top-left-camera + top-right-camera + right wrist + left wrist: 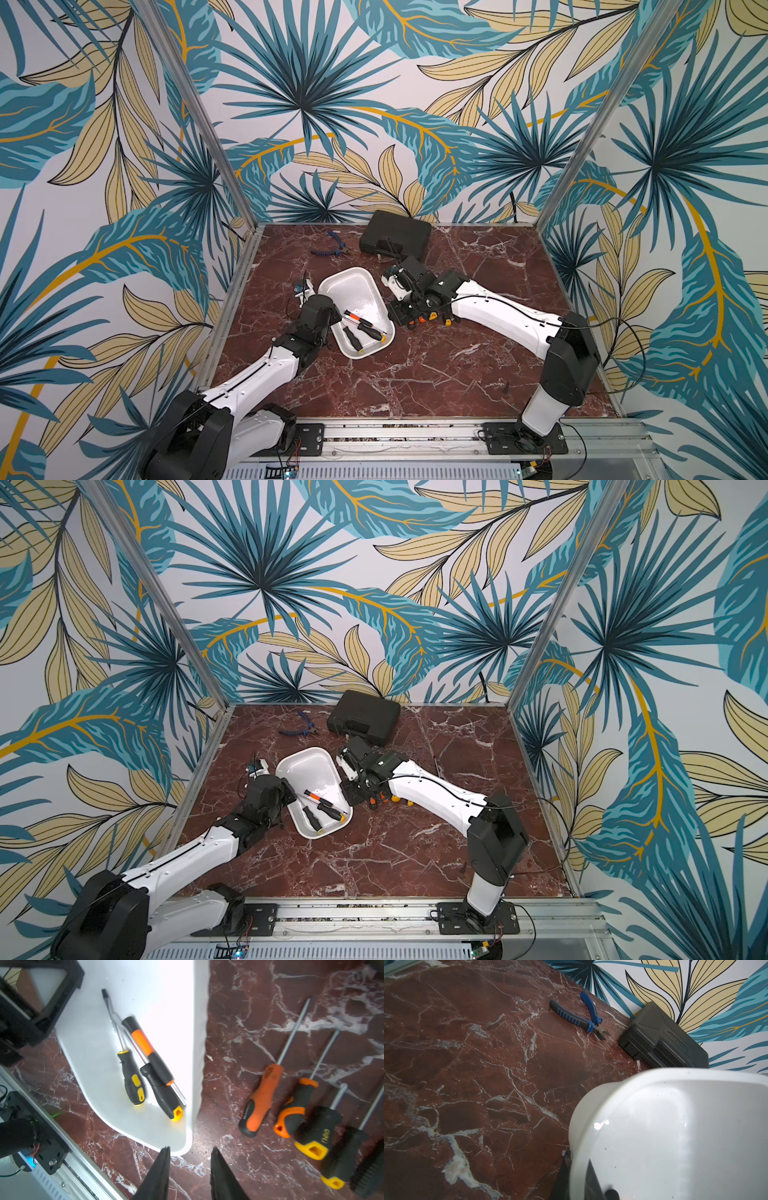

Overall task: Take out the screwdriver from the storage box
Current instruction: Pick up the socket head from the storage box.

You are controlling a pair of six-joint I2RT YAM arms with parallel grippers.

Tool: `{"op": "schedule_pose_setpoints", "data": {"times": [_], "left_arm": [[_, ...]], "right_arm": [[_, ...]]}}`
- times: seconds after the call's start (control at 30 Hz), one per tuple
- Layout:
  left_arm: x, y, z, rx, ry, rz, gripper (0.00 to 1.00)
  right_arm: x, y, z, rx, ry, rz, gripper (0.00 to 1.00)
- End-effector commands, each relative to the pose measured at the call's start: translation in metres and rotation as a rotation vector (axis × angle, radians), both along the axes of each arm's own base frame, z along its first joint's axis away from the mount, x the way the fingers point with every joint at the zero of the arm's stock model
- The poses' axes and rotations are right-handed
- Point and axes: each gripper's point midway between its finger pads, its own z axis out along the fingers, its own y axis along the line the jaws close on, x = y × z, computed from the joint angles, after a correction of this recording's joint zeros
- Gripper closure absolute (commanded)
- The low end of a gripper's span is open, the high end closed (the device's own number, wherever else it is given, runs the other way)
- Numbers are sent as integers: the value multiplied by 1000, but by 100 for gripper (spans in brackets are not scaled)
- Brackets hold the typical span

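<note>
Right wrist: right gripper (190,1148), seemingly parted, at storage box (200,1059) corner.

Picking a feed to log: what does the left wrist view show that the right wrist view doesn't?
Left wrist only: blue-handled pliers and black case. Right wrist only: three screwdrivers seen whole in the storage box, other screwdrivers on the marble table, and the right gripper, jaws apart, empty. Both: that box and table.
</note>
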Motion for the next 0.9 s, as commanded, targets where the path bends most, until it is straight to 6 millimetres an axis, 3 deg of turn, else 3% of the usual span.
{"op": "schedule_pose_setpoints", "data": {"times": [0.0,0.33,0.5,0.87], "left_arm": [[4,2,12,-24,-38,15,100],[4,2,11,-28,-37,18,100],[4,2,11,-25,-35,17,100],[4,1,12,-30,-38,13,100]], "right_arm": [[-6,22,-5,-16,-33,78,67],[-20,62,-34,-101,-49,192,67],[-19,64,-56,-190,-48,213,67],[-8,54,-76,-302,-80,198,60]]}}
